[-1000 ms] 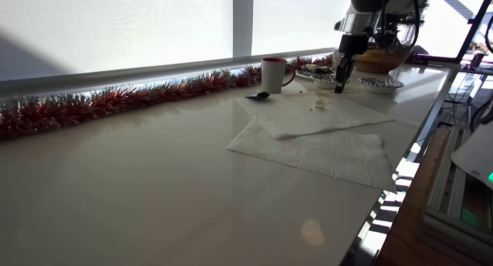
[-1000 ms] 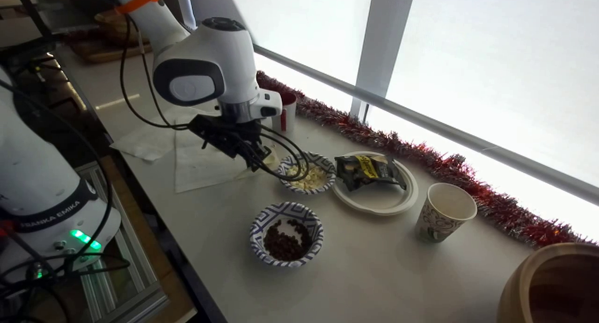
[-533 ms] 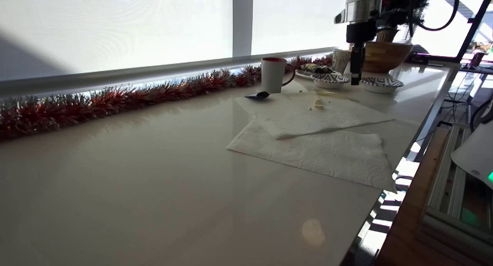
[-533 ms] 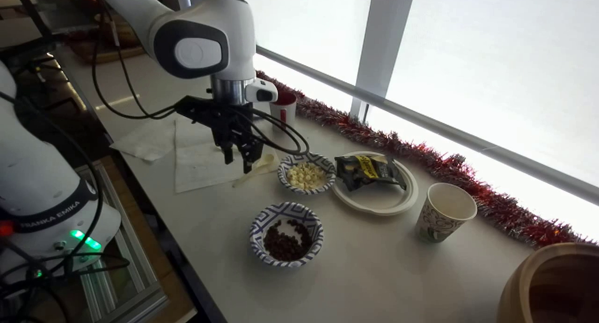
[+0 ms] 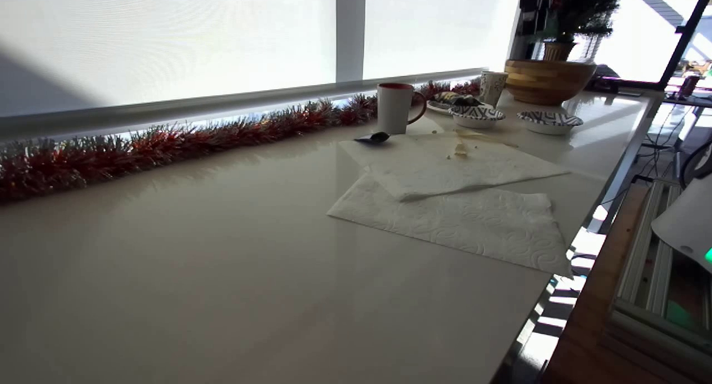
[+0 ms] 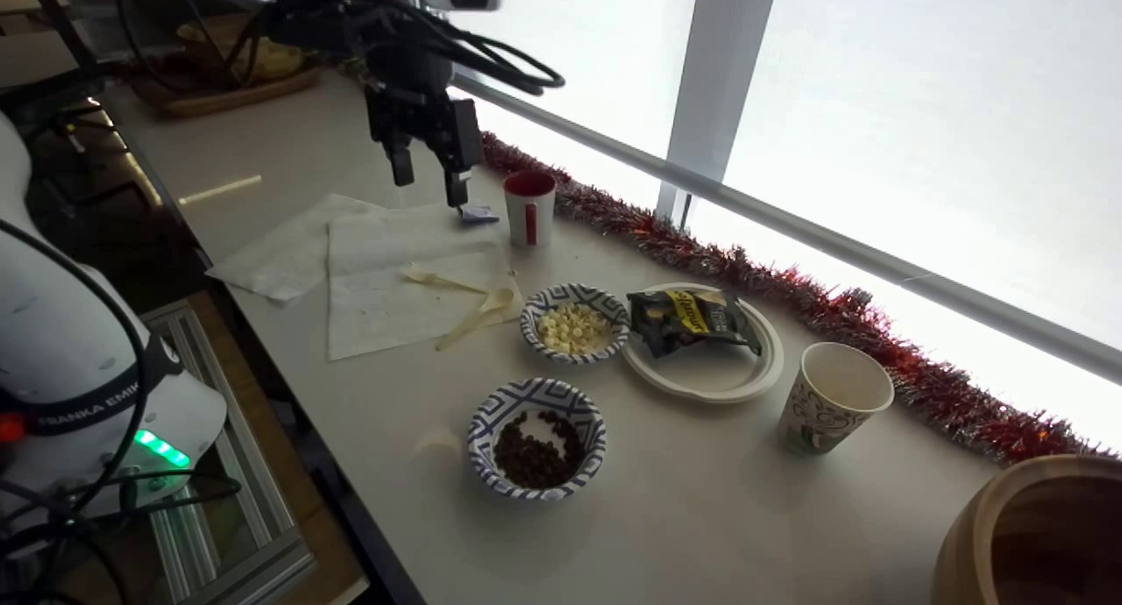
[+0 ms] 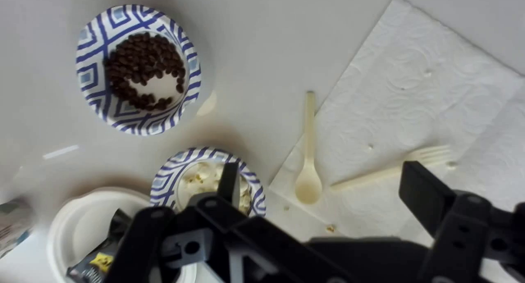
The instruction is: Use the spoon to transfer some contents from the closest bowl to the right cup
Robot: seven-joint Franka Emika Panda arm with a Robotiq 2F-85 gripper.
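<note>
gripper hangs in the air above the worktop, slightly blurred, fingers spread wide, gap plain in the wrist view. spoon lies below it, bowl end on a paper towel, handle running past the towel's border toward the robot-side edge. fork lies on same towel, just beside the spoon, crumbs near it. second towel is partly under the other, one corner reaching the robot-side edge. bean bowl holds dark brown beans, sits nearer the robot-side edge; popcorn bowl is near the spoon, part hidden behind a finger in the wrist view. paper plate with a snack bag on it lies toward the window-side edge, right by the popcorn bowl, touching or not can't tell. paper cup stands upright near the window-side edge; white mug, red inside, stands farther along that edge, near the towel. which one counts as the right cup, can't tell. small dark item just beside the mug, too small to tell. tinsel runs along the window-side edge, wooden bowl sits toward a window-side corner.
</note>
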